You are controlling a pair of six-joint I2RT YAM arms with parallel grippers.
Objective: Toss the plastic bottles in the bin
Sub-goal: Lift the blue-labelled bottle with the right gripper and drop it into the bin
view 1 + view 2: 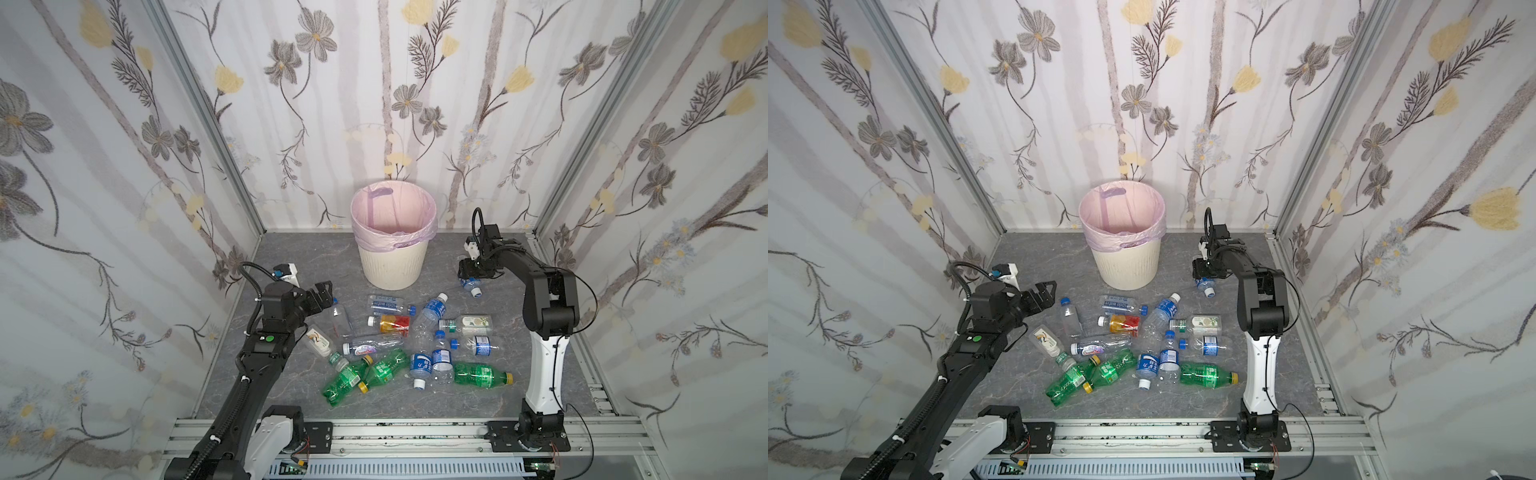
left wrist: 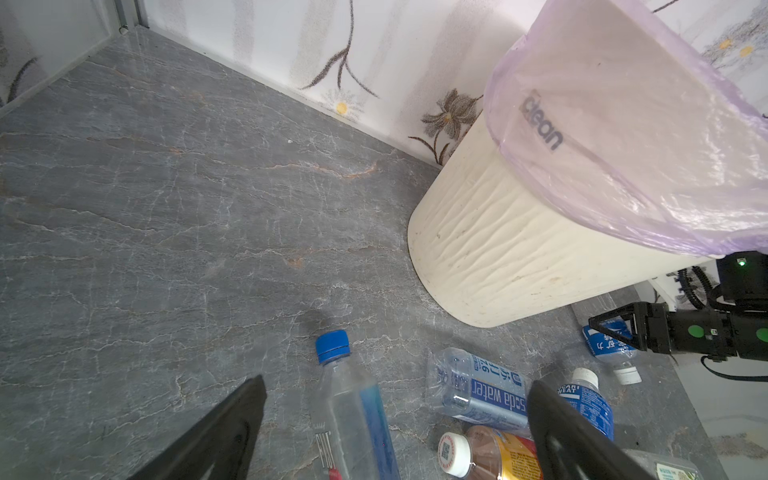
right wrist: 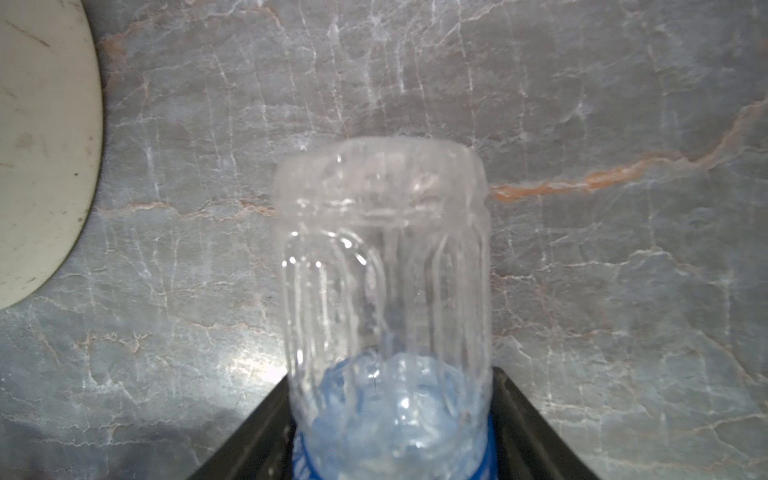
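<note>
Since the bin (image 1: pixel 390 266) looks empty in both top views, nothing seems thrown away yet; the bottles (image 1: pixel 478 374) all lie on the table (image 1: pixel 299 257). In the left wrist view, the left claw (image 2: pixel 397 382) hangs spread over a blue-capped bottle (image 2: pixel 349 415). In the right wrist view, the right claw (image 3: pixel 390 399) pinches a blue-labelled bottle (image 3: pixel 386 291) beside the bin.

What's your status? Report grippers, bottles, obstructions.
Left gripper open at the pile edge. Right gripper straddling a blue-label bottle on the table, grip unconfirmed. Bin beside it, nothing between.
</note>
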